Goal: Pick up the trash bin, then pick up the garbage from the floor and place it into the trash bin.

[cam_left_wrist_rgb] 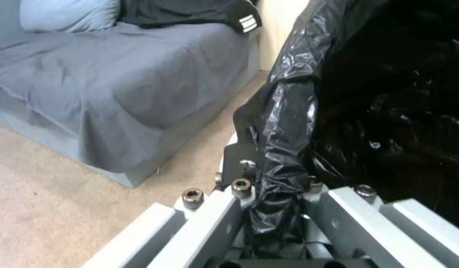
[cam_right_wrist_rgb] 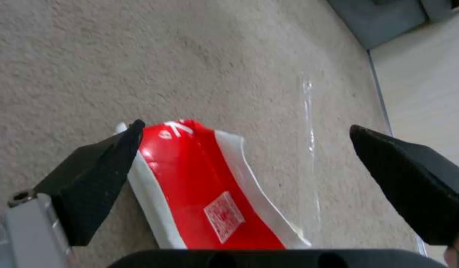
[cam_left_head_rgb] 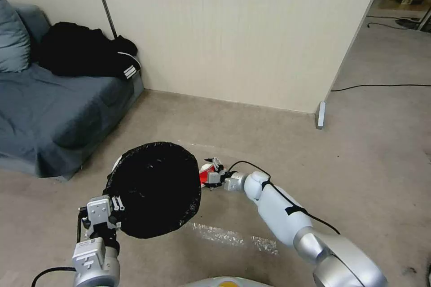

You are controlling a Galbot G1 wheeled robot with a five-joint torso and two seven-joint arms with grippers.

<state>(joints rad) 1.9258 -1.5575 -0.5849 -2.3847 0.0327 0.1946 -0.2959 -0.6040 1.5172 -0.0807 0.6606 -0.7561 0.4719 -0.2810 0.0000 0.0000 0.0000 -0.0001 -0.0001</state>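
- beige carpet runs up to a cream partition wall, with a grey-blue sofa off beyond the left gripper and a black jacket with white stripes lying on it.
- left gripper is clamped on the rim of the trash bin, black liner bunched between its fingers; the bin is held up with its mouth open toward the camera.
- right gripper is low over the carpet, just beside the bin's far side, jaws spread wide and holding nothing.
- the garbage in reach is a crumpled red-and-white carton, lying flat on the carpet between the spread fingers, nearer one finger than the other.
- step in hand, as i judge it: grasping the carton. to do it well, centre the jaws across the carton's narrow width, go down until the tips nearly brush the carpet, then close; a flattened carton may slip or fold, so pinch a raised crease or edge.
- keep the bin level and close so the carry is short.
- writing: a white label patch and a small white mark show on the carton's red face, too small to read; no brand can be told.
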